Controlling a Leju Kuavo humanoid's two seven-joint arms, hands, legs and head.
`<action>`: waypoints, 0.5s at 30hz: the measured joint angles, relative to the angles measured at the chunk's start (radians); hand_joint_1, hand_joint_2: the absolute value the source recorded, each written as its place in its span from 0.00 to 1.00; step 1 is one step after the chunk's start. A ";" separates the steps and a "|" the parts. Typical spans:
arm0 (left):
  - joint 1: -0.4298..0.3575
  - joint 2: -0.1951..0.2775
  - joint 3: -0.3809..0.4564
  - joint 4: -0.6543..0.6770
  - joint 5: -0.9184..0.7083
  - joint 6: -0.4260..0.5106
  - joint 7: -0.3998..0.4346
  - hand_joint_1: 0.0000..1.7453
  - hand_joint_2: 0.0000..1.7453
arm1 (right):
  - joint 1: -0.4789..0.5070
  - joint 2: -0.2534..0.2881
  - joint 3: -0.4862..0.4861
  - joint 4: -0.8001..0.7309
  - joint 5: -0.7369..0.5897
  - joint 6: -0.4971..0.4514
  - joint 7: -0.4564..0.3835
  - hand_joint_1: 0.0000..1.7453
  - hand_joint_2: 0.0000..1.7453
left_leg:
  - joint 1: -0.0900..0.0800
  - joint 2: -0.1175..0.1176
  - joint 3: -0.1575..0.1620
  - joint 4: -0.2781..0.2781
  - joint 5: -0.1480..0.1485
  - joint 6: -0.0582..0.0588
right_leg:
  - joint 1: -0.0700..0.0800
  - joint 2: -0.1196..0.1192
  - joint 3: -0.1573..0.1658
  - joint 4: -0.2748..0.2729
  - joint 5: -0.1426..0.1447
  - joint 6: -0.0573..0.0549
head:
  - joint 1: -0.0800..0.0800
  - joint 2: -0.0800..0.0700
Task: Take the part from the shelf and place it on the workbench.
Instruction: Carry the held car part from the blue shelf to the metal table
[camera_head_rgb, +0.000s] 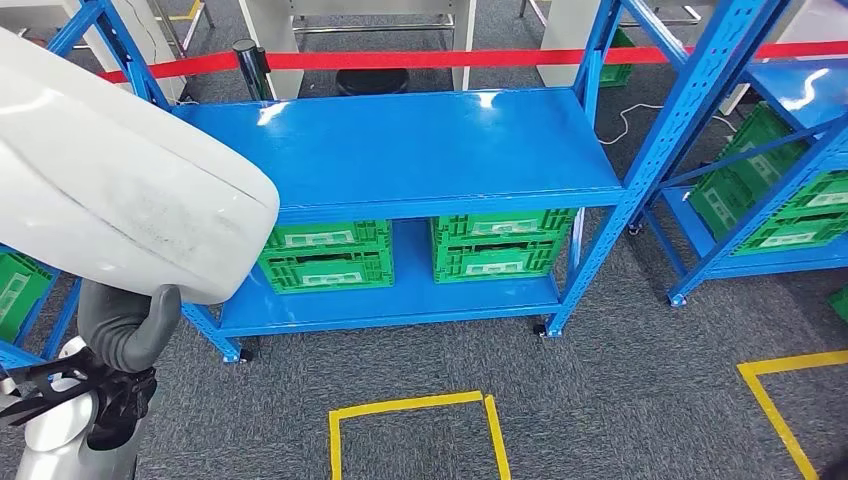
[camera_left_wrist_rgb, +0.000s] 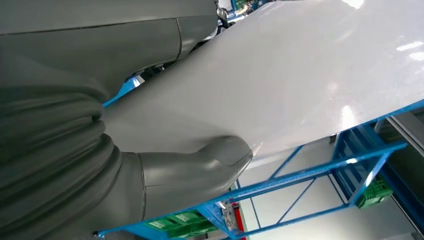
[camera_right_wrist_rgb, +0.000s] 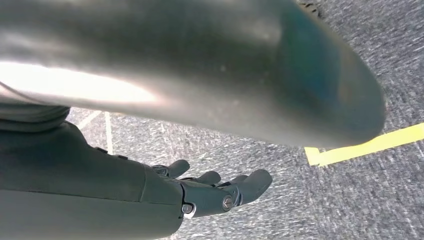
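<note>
Now carrying the part

Left hand (camera_head_rgb: 125, 330) is gripping the large smooth white curved plastic part (camera_head_rgb: 110, 170) from beneath, thumb pressing its underside. Right hand (camera_right_wrist_rgb: 215, 192) is hanging over grey carpet, fingers apparently loosely apart, holding nothing.

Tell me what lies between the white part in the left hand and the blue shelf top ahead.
Nothing visible does. The left hand holds the white part from beneath, off the near left corner of the blue shelf top, which lies bare. The green crates sit one level lower, out of the path.
</note>
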 joint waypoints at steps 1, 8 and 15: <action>0.001 -0.001 0.001 -0.001 -0.001 0.000 -0.001 1.00 1.00 | -0.001 -0.001 0.000 0.000 -0.001 -0.001 0.002 0.00 0.00 | 0.001 0.001 -0.002 -0.001 0.009 -0.006 | 0.003 0.000 0.009 -0.022 -0.008 -0.004 | 0.001 0.000; 0.003 -0.007 0.004 -0.001 -0.017 0.008 0.003 1.00 1.00 | -0.001 -0.001 0.000 0.000 -0.001 -0.011 0.015 0.00 0.00 | 0.013 -0.005 -0.061 0.205 -0.178 -0.048 | -0.006 -0.010 -0.070 -0.038 0.076 -0.033 | 0.001 0.000; 0.019 -0.009 0.020 -0.033 -0.037 0.026 0.012 1.00 1.00 | -0.002 -0.002 0.000 0.000 0.020 -0.009 0.021 0.00 0.00 | 0.016 -0.007 0.179 0.005 -0.136 -0.044 | -0.010 -0.013 -0.163 -0.028 0.161 -0.004 | 0.001 0.000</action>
